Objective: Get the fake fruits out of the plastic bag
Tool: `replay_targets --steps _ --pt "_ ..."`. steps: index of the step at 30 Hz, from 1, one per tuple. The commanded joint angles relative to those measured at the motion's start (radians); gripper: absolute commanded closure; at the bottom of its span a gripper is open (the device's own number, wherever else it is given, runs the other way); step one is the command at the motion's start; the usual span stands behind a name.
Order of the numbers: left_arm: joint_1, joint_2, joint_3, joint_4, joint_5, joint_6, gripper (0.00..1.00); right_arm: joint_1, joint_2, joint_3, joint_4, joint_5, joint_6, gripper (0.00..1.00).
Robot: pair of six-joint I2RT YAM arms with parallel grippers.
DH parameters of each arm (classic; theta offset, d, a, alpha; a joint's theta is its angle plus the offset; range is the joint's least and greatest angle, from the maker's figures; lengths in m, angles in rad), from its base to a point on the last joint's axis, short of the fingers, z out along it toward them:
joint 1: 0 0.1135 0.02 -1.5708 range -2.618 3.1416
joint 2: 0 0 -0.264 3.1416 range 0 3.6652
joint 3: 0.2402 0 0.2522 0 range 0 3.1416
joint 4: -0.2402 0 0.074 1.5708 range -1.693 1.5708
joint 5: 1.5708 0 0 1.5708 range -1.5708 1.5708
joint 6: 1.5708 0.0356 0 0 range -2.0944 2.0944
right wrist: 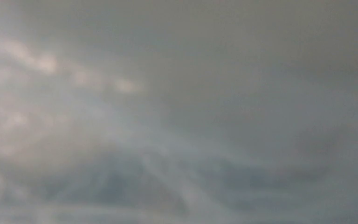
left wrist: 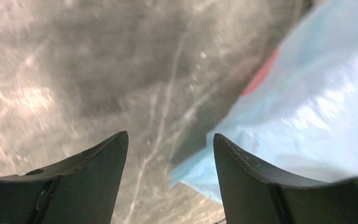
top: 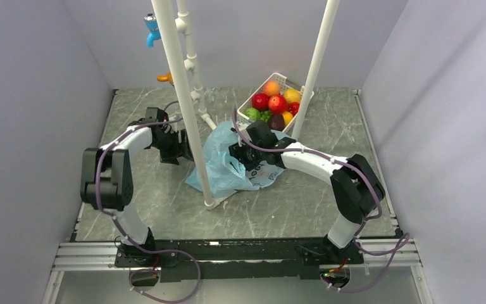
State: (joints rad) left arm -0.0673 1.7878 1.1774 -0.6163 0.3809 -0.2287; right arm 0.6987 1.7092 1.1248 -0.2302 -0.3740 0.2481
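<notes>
The light-blue plastic bag (top: 218, 166) lies crumpled mid-table, its printed white panel toward the right. My left gripper (top: 178, 149) sits just left of it, partly behind a white pole. In the left wrist view that gripper (left wrist: 170, 140) is open, and a corner of the bag (left wrist: 317, 102) lies below and beyond the gap, held by neither finger. A red patch (left wrist: 259, 78) shows through the film. My right gripper (top: 243, 158) is pushed into the bag's mouth; its wrist view is only blurred grey-blue film, fingers unseen. Fake fruits (top: 277, 104), red and orange, lie in the basket.
A white slotted basket (top: 278, 77) at the back right holds the fruits, with green and dark purple ones. A white pole (top: 183, 95) stands against the bag's left edge, its foot at the front. Another pole (top: 315, 69) rises beside the basket. Grey walls enclose the table.
</notes>
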Motion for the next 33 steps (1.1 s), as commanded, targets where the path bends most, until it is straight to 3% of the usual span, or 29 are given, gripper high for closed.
replay_targets --steps 1,7,11,16,17,20,23,25,29,33 --pt "0.01 -0.225 -0.079 0.033 0.161 0.02 0.25 -0.004 -0.019 0.051 -0.07 -0.024 -0.05 1.0" --pt "0.064 -0.46 -0.285 0.137 0.389 0.028 0.05 -0.03 0.03 0.075 -0.01 -0.135 0.0 1.0" --pt "0.039 -0.397 -0.299 0.189 0.585 0.049 0.01 -0.038 0.083 0.117 0.034 -0.217 0.045 1.0" --pt "-0.069 -0.3 -0.248 0.181 0.571 0.07 0.03 -0.039 0.131 0.159 0.048 -0.267 0.068 1.0" --pt "-0.069 -0.275 -0.235 0.167 0.553 0.068 0.1 -0.04 0.129 0.154 0.047 -0.263 0.067 1.0" --pt "-0.068 -0.202 -0.174 0.088 0.448 0.086 0.49 -0.039 0.118 0.129 0.054 -0.263 0.059 0.92" --pt "-0.068 -0.166 -0.145 0.05 0.268 0.051 0.84 -0.039 0.112 0.094 0.052 -0.226 0.048 0.91" --pt "-0.069 -0.159 -0.147 0.058 0.214 0.025 0.98 -0.037 0.097 0.06 0.05 -0.134 0.043 0.95" --pt "-0.093 -0.166 -0.198 0.087 0.098 -0.017 1.0 -0.017 0.004 -0.056 0.089 0.104 0.025 1.0" --pt "-0.171 -0.164 -0.233 0.099 -0.023 -0.044 1.0 -0.01 -0.074 -0.155 0.167 0.171 0.018 0.98"
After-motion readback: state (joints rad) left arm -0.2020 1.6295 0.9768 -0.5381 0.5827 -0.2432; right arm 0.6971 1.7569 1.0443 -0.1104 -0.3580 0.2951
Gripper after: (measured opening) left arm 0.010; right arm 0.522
